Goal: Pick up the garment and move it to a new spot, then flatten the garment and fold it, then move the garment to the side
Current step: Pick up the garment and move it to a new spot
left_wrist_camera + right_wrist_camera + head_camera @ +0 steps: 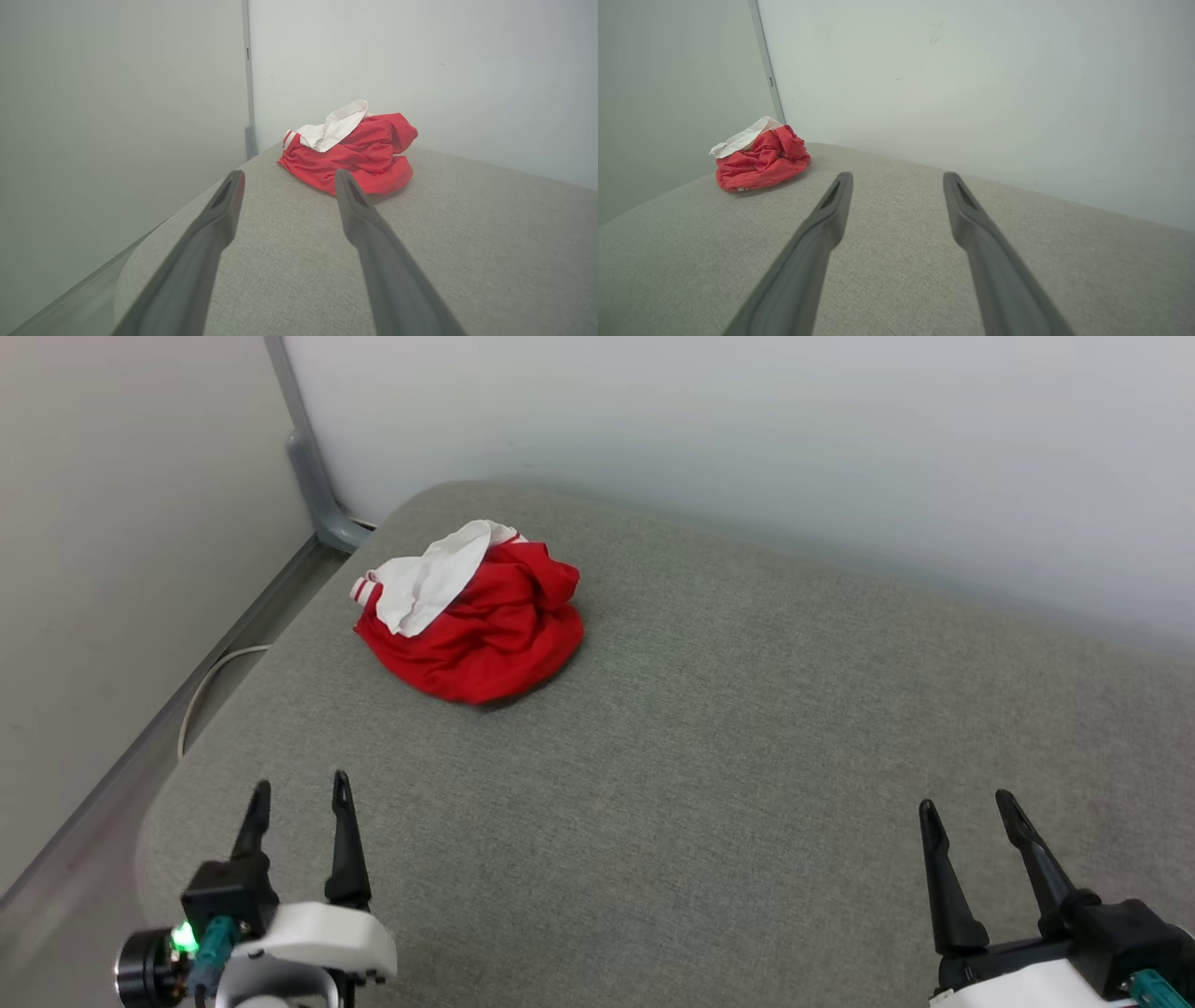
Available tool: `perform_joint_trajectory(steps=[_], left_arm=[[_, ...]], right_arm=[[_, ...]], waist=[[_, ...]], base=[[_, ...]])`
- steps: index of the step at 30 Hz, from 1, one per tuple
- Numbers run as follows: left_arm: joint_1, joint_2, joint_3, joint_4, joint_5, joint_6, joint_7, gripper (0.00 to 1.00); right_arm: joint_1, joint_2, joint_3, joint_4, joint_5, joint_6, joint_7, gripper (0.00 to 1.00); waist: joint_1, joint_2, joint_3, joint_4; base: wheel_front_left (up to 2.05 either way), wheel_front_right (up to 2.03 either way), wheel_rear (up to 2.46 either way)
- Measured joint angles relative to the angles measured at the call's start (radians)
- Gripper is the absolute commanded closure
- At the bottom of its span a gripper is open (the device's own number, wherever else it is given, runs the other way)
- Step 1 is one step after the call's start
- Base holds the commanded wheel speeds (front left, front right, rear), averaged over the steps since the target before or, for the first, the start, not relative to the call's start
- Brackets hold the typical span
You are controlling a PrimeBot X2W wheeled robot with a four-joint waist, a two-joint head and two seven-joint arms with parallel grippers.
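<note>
"Behind it all, pale walls (747, 448) meet at a corner marked by a grey post (301, 443). What lies below?"

"A wide grey cushion (700, 756) with rounded corners, running up to the far wall."

"And the shirt?"

"The shirt (471, 616) sits on the cushion's far left part, near that corner. It's a crumpled red heap with a white sleeve on top and striped trim at its left edge. Nothing touches it."

"The grippers?"

"Both are at the near side. The left gripper (302, 780) has its fingers apart, empty, aimed roughly at the shirt with bare cushion between. The right gripper (964, 799) is spread and empty too, well apart from the shirt."

"Anything smaller?"

"A white cable (193, 698) curving beside the cushion's left edge."
</note>
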Motion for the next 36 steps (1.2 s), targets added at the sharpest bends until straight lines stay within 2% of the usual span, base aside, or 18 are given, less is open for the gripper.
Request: perform_joint_trajectory(steps=[4, 11, 18, 22, 25, 29, 36], left_arm=[[-0.098, 0.016, 0.043, 0.001, -0.007, -0.030, 0.000, 0.00], [-0.327, 0.092, 0.103, 0.061, -0.012, -0.096, 0.000, 0.00], [-0.559, 0.178, 0.132, 0.169, -0.038, -0.138, 0.000, 0.00], [-0.675, 0.246, 0.130, 0.246, -0.057, -0.161, 0.011, 0.00], [-0.747, 0.289, 0.118, 0.294, -0.084, -0.172, 0.060, 0.00], [-0.821, 0.330, 0.064, 0.356, -0.139, -0.182, 0.178, 0.00], [-0.899, 0.399, -0.148, 0.430, -0.297, -0.185, 0.437, 0.00]], right_arm=[[-0.018, 0.000, 0.000, -0.015, -0.024, 0.000, 0.000, 0.00], [-0.063, 0.000, -0.006, -0.055, -0.076, 0.000, 0.000, 0.00], [-0.122, 0.000, -0.003, -0.098, -0.118, 0.000, 0.000, 0.00], [-0.142, 0.000, -0.008, -0.119, -0.129, 0.000, 0.000, 0.00], [-0.151, -0.002, -0.011, -0.133, -0.131, 0.000, 0.000, 0.00], [-0.160, -0.007, -0.018, -0.146, -0.133, 0.000, 0.000, 0.00], [-0.181, -0.023, -0.021, -0.161, -0.133, 0.000, 0.000, 0.00]], waist=[[0.0000, 0.0000, 0.034, -0.020], [0.0001, 0.0000, 0.122, -0.062], [0.0002, 0.0000, 0.224, -0.100], [0.0002, -0.0001, 0.274, -0.124], [0.0002, 0.0000, 0.305, -0.140], [0.0002, 0.0000, 0.341, -0.157], [0.0001, 0.0000, 0.393, -0.182]], base=[[0.00, 0.00, 0.00], [0.00, 0.00, 0.00], [0.00, 0.00, 0.00], [0.00, 0.00, 0.00], [0.00, 0.00, 0.00], [0.00, 0.00, 0.00], [0.00, 0.00, 0.00]])
